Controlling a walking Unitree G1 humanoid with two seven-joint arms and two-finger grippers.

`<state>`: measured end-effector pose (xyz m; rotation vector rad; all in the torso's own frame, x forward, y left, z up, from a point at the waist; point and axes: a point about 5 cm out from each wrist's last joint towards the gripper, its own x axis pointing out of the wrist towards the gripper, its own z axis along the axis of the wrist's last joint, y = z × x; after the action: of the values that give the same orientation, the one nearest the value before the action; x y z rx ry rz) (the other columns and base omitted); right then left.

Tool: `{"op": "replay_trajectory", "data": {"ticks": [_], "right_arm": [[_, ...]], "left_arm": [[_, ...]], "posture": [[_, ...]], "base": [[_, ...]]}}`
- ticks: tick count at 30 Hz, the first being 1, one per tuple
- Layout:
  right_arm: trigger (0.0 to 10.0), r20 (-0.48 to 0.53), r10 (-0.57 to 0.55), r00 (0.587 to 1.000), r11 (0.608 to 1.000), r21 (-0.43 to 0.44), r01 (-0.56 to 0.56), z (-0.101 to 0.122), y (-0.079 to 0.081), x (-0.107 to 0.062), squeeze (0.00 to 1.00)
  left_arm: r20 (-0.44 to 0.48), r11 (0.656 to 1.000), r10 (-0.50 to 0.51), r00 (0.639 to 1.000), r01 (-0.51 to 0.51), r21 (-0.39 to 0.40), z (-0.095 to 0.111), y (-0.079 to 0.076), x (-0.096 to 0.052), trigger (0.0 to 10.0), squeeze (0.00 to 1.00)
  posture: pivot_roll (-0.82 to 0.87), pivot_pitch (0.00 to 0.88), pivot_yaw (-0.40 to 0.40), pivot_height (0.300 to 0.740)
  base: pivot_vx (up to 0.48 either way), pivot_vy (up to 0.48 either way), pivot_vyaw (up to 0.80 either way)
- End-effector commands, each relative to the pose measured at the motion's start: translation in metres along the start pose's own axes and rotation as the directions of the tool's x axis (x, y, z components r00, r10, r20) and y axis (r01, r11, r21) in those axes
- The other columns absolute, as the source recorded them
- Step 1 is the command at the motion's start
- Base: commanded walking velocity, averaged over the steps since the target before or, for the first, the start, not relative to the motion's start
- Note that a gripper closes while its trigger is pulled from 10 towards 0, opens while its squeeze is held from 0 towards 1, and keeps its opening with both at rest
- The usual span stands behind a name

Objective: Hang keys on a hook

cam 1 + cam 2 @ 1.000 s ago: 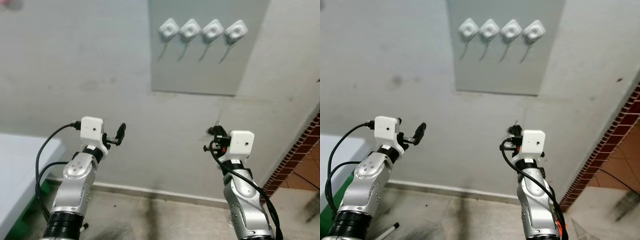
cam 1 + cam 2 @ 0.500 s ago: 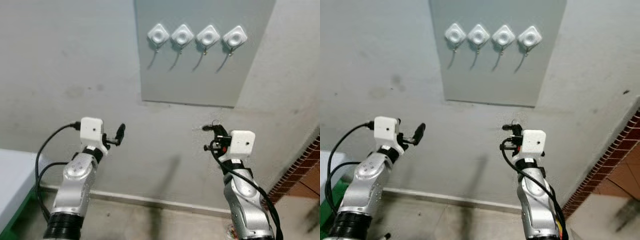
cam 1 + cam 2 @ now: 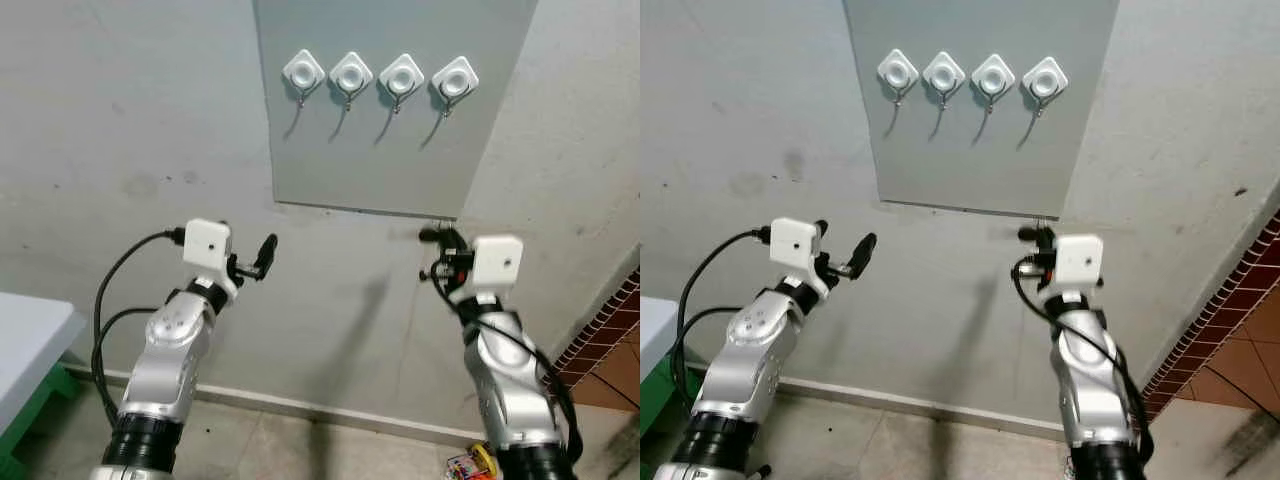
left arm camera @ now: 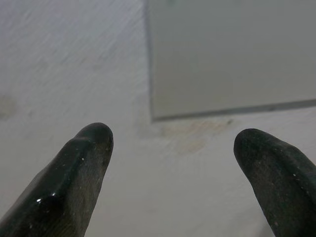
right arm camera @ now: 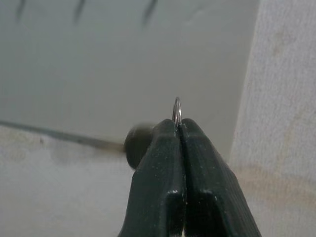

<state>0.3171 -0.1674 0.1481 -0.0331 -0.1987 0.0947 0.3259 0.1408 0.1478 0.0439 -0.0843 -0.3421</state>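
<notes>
Left eye view: a grey wall fills the scene, with a darker grey panel [image 3: 390,110] mounted on it. Four white hooks [image 3: 380,77] sit in a row near the panel's top, all bare. Two silver arms rise from below. The left gripper [image 3: 262,258] is held up in front of the wall, below the panel's lower left corner. The right gripper [image 3: 440,240] is raised just under the panel's lower right corner, well below the hooks.

Right eye view: the same scene; the right gripper [image 3: 1035,236] points up toward the panel edge.

Left wrist view: the left gripper [image 4: 173,168] has its two black fingers [image 4: 79,177] spread wide apart, holding nothing, with the panel's corner beyond them.

Right wrist view: the right gripper [image 5: 180,129] has its fingers pressed together, pinching a thin metal key ring [image 5: 177,110] that pokes out edge-on above the tips. A dark blurred shape sits beside the fingers, possibly part of the keys; I cannot tell.

My judgement: this is the carrying step, ring in hand and not yet hung. The next move calls for lifting the right gripper to a hook, turning the ring's opening to meet the prong, then letting go
</notes>
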Motion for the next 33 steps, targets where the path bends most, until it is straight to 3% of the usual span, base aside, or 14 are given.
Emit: {"op": "replay_trajectory", "data": {"ticks": [1,6,13,20,33], "right_arm": [[10.0,-0.002,0.012,1.000,1.000,0.003,-0.012,0.001,-0.002,0.005,0.00],[10.0,0.046,0.071,0.996,0.997,-0.001,-0.071,0.017,0.001,0.029,0.00],[10.0,0.082,0.176,0.981,0.984,0.012,-0.178,0.032,0.016,0.051,0.00],[10.0,0.117,0.280,0.953,0.958,0.024,-0.284,0.045,0.033,0.068,0.00],[10.0,0.194,0.342,0.919,0.933,0.044,-0.357,0.074,0.049,0.092,0.00]], "left_arm": [[0.036,0.999,-0.029,0.999,0.028,0.033,0.012,-0.002,0.006,10.0,0.00],[0.099,0.995,-0.095,0.990,0.093,0.026,0.034,-0.018,0.020,10.0,0.00],[0.132,0.991,-0.134,0.982,0.132,0.024,0.047,-0.029,0.027,10.0,0.00],[0.155,0.989,-0.150,0.977,0.147,0.033,0.055,-0.034,0.028,10.0,0.00],[0.187,0.986,-0.164,0.968,0.158,0.051,0.069,-0.038,0.028,10.0,0.00]], "posture": [[0.01,0.017,0.020,0.740],[0.01,0.022,0.014,0.740],[0.02,0.036,0.002,0.740],[0.03,0.050,-0.012,0.740],[0.05,0.056,-0.025,0.740]], "base": [[0.000,0.000,0.00],[0.000,0.000,0.00],[0.000,0.000,0.00],[0.000,0.000,0.00],[0.000,0.000,0.00]]}}
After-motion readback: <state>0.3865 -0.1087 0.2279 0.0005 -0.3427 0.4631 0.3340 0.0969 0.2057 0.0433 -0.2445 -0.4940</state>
